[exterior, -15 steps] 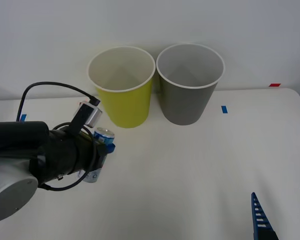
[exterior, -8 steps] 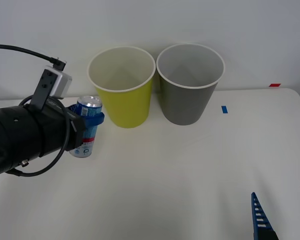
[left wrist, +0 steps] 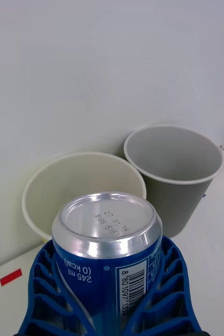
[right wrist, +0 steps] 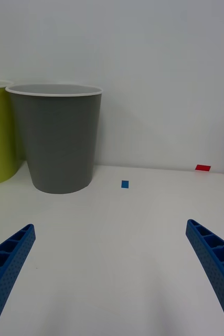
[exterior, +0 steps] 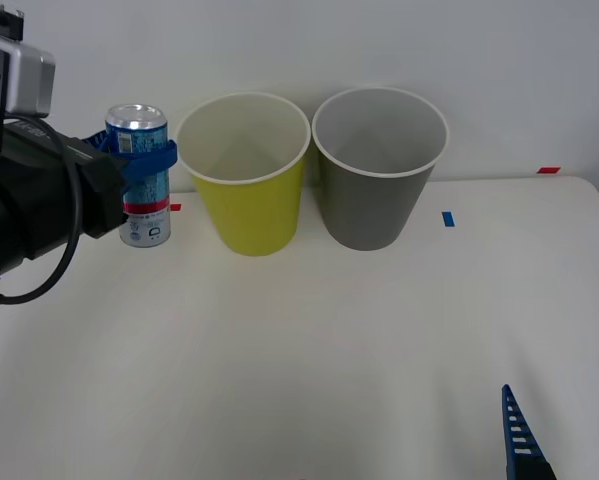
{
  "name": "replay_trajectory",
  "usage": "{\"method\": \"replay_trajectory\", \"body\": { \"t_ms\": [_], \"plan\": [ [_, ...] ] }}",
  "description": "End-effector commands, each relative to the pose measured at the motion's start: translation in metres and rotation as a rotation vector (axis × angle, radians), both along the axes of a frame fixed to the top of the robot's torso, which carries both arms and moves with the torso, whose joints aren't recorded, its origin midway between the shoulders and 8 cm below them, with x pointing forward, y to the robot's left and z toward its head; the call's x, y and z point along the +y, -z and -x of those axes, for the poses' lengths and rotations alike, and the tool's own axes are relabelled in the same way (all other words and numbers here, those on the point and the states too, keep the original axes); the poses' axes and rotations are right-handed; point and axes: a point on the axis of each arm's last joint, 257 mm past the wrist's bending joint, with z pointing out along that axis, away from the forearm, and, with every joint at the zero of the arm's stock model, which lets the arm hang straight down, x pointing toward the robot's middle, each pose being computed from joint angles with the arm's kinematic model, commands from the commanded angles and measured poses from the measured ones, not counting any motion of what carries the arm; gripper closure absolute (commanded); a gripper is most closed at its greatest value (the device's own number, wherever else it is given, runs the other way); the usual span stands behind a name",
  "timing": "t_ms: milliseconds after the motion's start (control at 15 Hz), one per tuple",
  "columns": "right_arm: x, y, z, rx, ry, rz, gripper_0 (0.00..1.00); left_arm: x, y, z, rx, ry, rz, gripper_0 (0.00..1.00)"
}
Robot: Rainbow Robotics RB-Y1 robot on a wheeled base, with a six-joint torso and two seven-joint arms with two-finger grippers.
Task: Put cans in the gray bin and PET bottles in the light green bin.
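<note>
White bench (exterior: 359,350), pale wall behind; all positions below are logged against the light green bin (exterior: 245,170).

Item 1, change since a second ago: I have the can (exterior: 141,176) raised. It was low over the bench in front of the light green bin and to its left; half a second ago it was halfway up; now it hangs clear of the bench, just beside the bin's left wall, its silver top about level with the white rim. It is upside down, label band showing. My reading: pickup is done and the carry is under way, but the can still has to pass across the light green bin's mouth to reach its proper place.

Item 2, gray bin (exterior: 379,165): stands touching or nearly touching the light green bin on its right side. Both bins look empty inside from the left wrist camera.

Item 3, left tool (left wrist: 107,294): closed round the can, blue ribbed fingers (left wrist: 43,286) cupping the body on both sides, base standing proud above them. Grip looks square, no tilt seen.

Item 4, right tool (right wrist: 112,273): parked low over the bench, well to the right of and nearer than the light green bin, fingers spread wide, holding nothing, touching nothing.

Item 5, small blue and red tape marks on the bench: not part of the job.
</note>
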Motion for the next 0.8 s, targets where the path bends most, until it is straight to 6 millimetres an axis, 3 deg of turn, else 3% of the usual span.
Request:
{"method": "replay_trajectory", "body": {
  "t_ms": [67, 267, 467, 800],
  "plan": [
    [0.0, 0.0, 0.0, 0.0, 0.0, 0.0, 0.0, -0.001, -0.041, -0.002, -0.095, 0.011, 0.029, 1.0],
    [0.0, 0.0, 0.0, 0.0, 0.0, 0.0, 0.0, 0.004, -0.06, -0.002, -0.143, 0.001, 0.045, 1.0],
    [0.0, 0.0, 0.0, 0.0, 0.0, 0.0, 0.0, 0.001, -0.062, -0.003, -0.153, 0.001, 0.047, 1.0],
    [0.0, 0.0, 0.0, 0.0, 0.0, 0.0, 0.0, -0.026, -0.101, -0.016, -0.269, 0.018, 0.051, 1.0]
  ]
}}
